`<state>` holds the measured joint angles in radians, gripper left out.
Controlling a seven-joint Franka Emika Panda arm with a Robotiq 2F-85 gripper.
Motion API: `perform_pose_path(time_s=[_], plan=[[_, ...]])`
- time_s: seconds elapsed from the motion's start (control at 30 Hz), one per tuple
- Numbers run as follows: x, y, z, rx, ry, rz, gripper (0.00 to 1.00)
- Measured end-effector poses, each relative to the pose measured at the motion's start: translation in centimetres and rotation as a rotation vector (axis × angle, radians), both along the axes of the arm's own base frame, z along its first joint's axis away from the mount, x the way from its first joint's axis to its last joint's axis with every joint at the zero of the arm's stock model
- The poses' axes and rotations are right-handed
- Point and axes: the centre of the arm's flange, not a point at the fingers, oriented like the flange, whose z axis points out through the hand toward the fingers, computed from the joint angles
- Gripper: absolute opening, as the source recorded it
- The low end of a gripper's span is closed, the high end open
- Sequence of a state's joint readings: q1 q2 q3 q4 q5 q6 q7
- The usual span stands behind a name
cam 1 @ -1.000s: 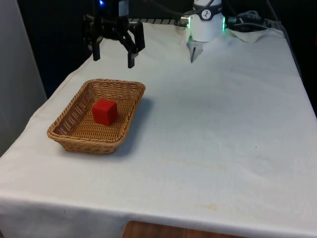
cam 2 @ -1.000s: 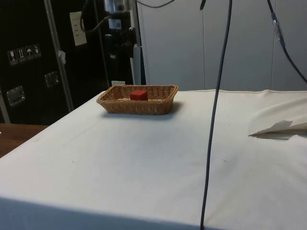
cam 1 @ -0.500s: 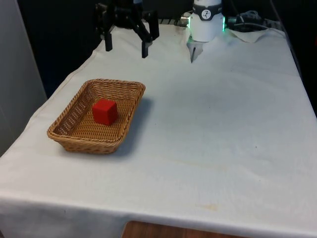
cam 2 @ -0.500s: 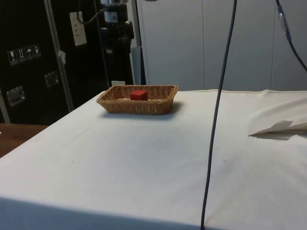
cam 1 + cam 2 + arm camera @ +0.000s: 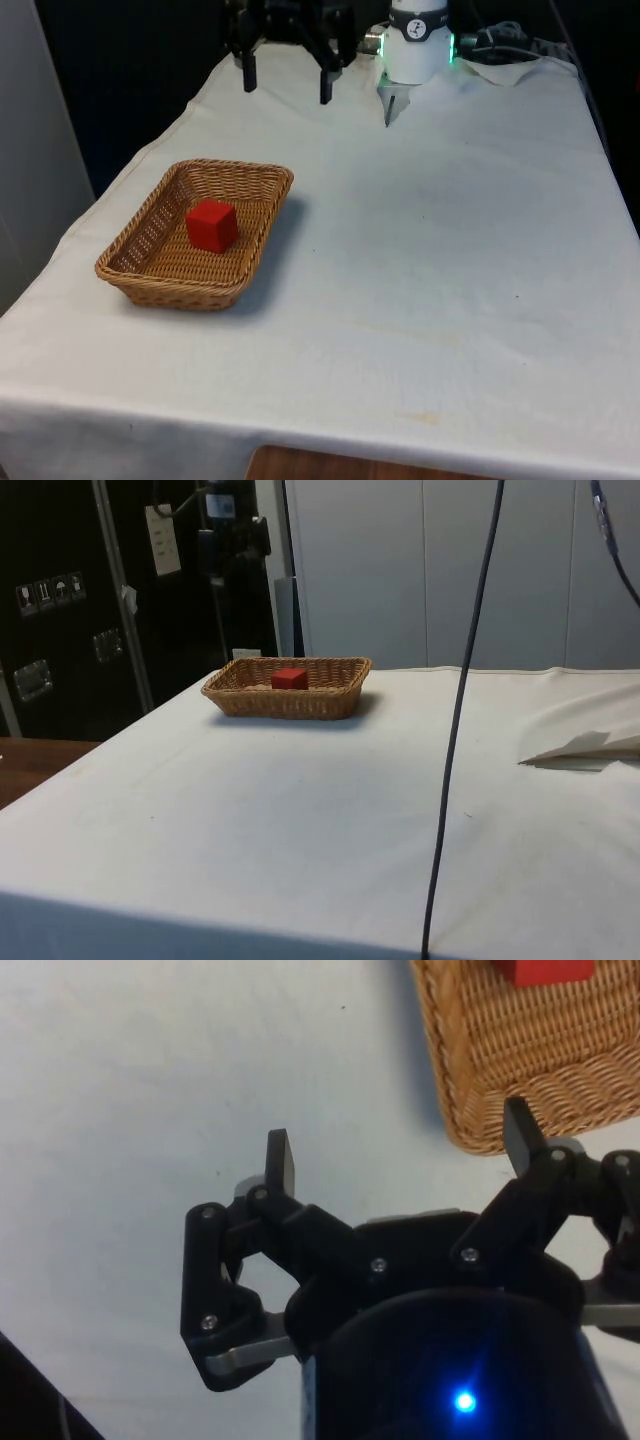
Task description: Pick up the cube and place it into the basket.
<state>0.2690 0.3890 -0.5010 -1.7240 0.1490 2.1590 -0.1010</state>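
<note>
**Fingers empty and high; cube lies in the basket, well apart**

Gripper [image 5: 285, 85]: the two black fingers stand wide apart, nothing between them. In the front view it hangs at the top of the frame, left of centre, well above the white cloth [image 5: 430, 250]. In the side view the gripper [image 5: 232, 550] sits at upper left against the dark cabinets, clearly higher than the basket rim.

Key relation: from the fingers, the red cube [image 5: 211, 225] lies down and toward the front view's left, in the frame's left-centre. Well apart, no contact. Wrist view agrees: gripper [image 5: 395, 1150] open over bare cloth, with the wicker basket [image 5: 520, 1070] off past one fingertip and a sliver of the cube [image 5: 545, 970] at the upper right edge.

Cube: rests on the basket floor, roughly mid-basket, upright on a face, clear of the walls. Side view shows the cube [image 5: 289, 678] peeking just above the rim.

Wicker basket [image 5: 150, 215]: rectangular, long axis running from lower left to upper right in the front view; in the side view the basket [image 5: 330, 695] sits flat on the cloth.

Judgement: placement looks done; nothing left for the fingers to hold.
</note>
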Motion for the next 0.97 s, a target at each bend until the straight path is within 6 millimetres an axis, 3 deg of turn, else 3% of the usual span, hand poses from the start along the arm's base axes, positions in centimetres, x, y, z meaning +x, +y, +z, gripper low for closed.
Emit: perform_pose_path(time_s=[0.97], plan=[[-0.9, 7.4, 2.0, 0.035, 0.006, 0.046, 1.0]])
